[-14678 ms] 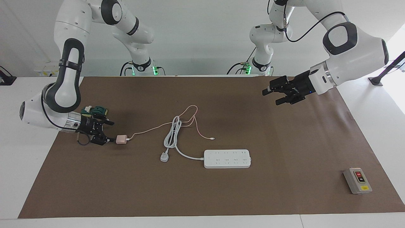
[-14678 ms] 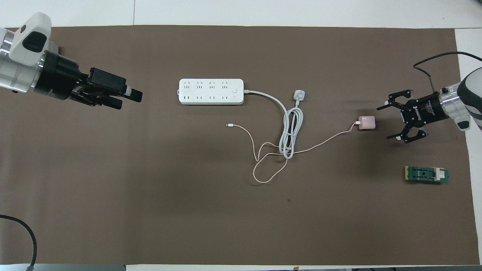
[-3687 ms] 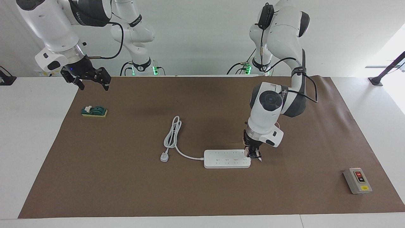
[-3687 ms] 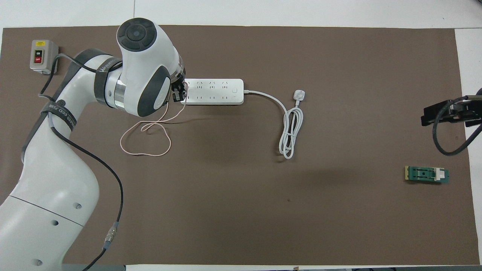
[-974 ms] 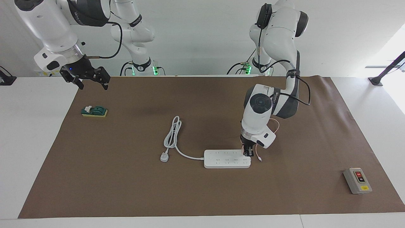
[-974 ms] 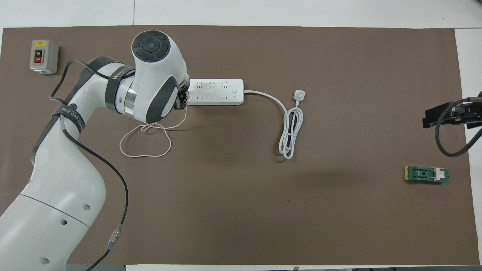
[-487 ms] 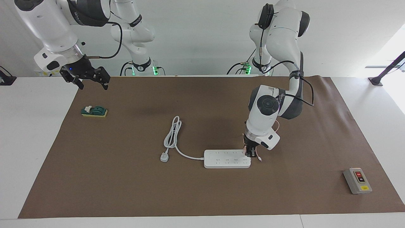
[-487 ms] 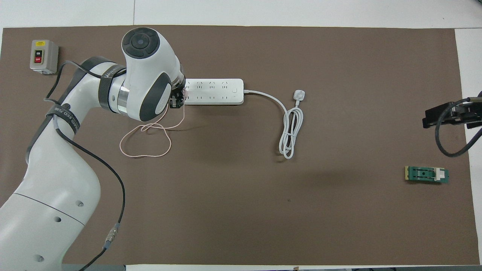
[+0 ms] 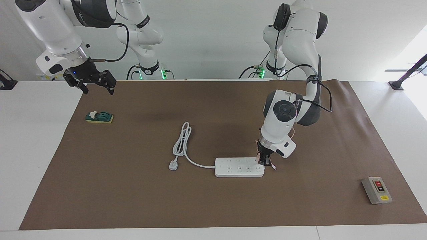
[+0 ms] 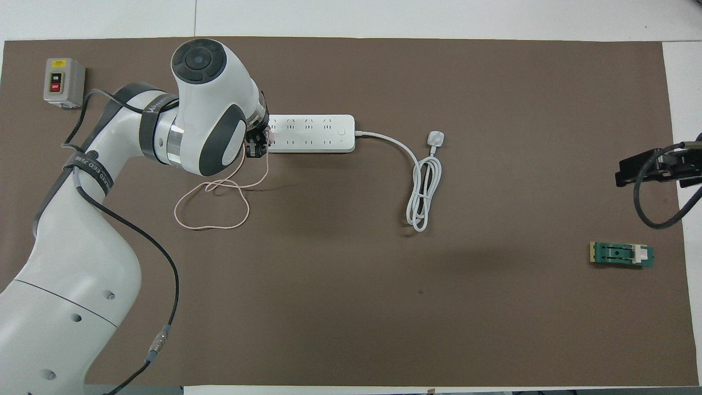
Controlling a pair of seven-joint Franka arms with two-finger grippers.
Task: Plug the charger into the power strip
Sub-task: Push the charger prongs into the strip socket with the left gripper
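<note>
The white power strip lies flat on the brown mat. My left gripper points down at the strip's end toward the left arm's end of the table, shut on the pink charger. The fingers and wrist hide most of the charger. Its thin pink cable loops over the mat nearer to the robots, and the connector tip rests beside the strip. My right gripper hangs open and holds nothing, above the mat's corner near the right arm's base.
The strip's thick white cord and plug lie coiled toward the right arm's end. A green part sits under the right gripper's side. A grey switch box stands at the corner farthest from the robots, at the left arm's end.
The left gripper has come down to the strip's end with the charger. The right arm has moved up.
</note>
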